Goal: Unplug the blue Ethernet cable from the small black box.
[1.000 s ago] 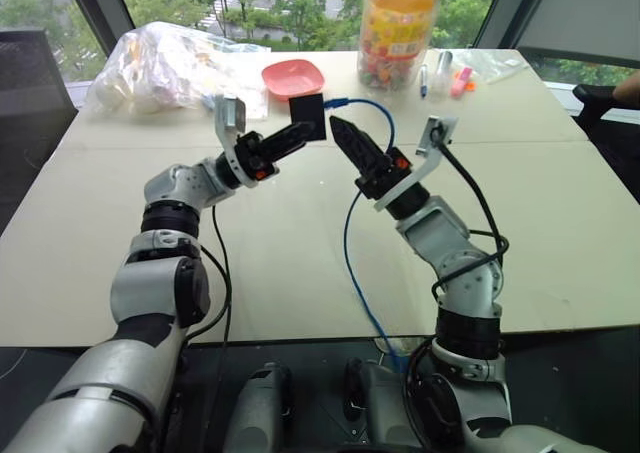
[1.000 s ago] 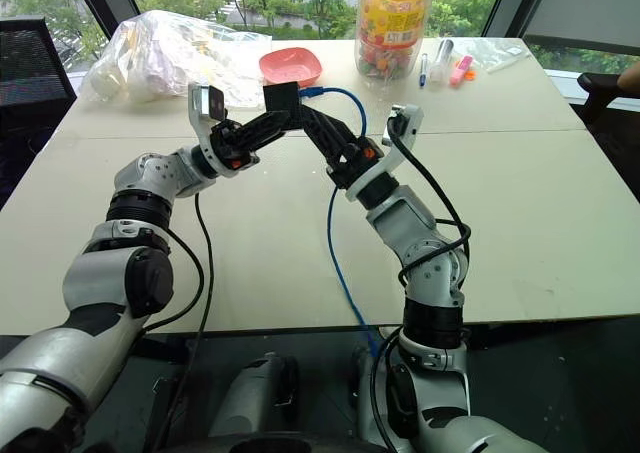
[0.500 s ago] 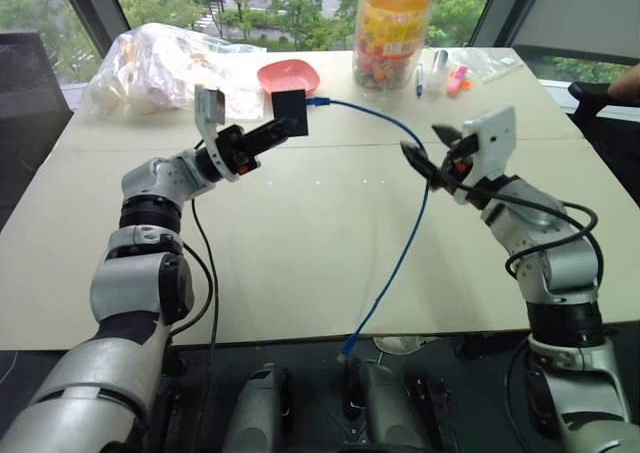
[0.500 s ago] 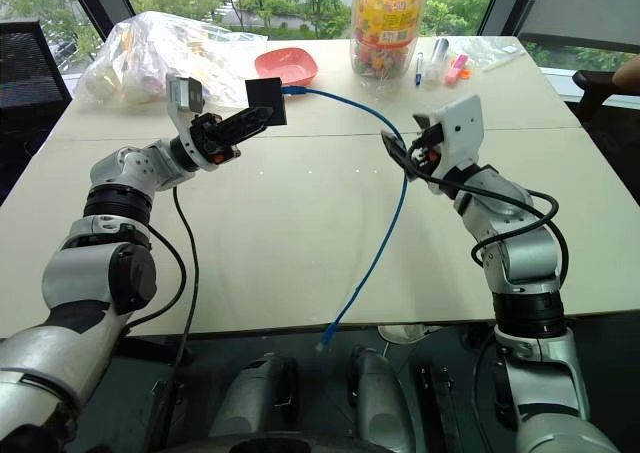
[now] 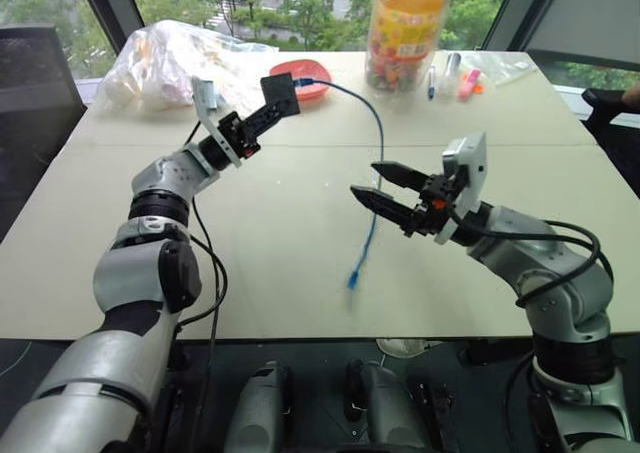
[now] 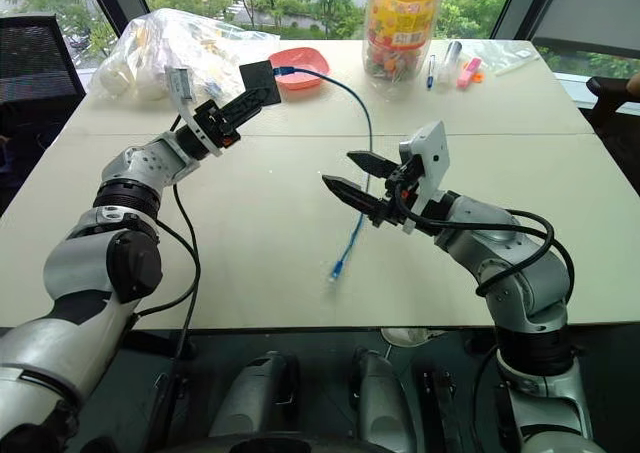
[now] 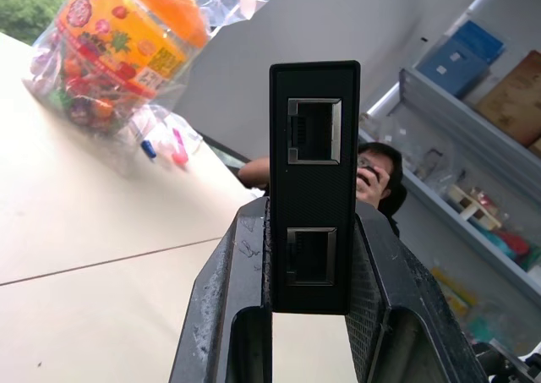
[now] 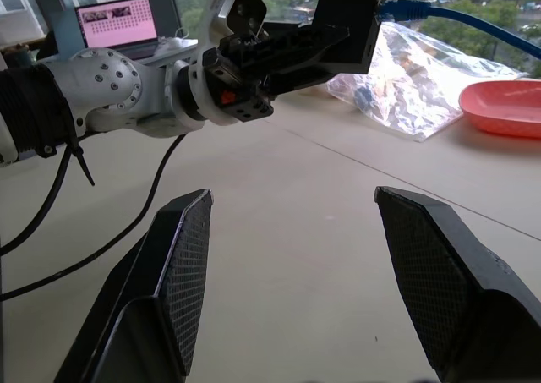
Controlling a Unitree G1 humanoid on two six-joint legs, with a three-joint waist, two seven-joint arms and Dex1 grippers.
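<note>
Blue Ethernet cable (image 5: pixel 373 143): plugged into the small black box (image 5: pixel 281 91), held above the surface's far-left part; loose end dangles mid-surface.
Left gripper (image 5: pixel 272 104): fingers pinching the box.
Right gripper (image 5: pixel 385 186): fingers spread, empty, near the hanging cord.
Advice: probably pinch beside the plug, press its tab, pull straight out while the box stays steady.
Left wrist view: two empty ports on the box's end.
Right wrist view: plug seated in the box.

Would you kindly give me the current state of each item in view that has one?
Blue Ethernet cable: plugged into the box, free end dangling.
Small black box: held up off the table.
Left gripper: jaws shut on the box.
Right gripper: jaws open, holding nothing.
Red dish: lying on the table.
</note>
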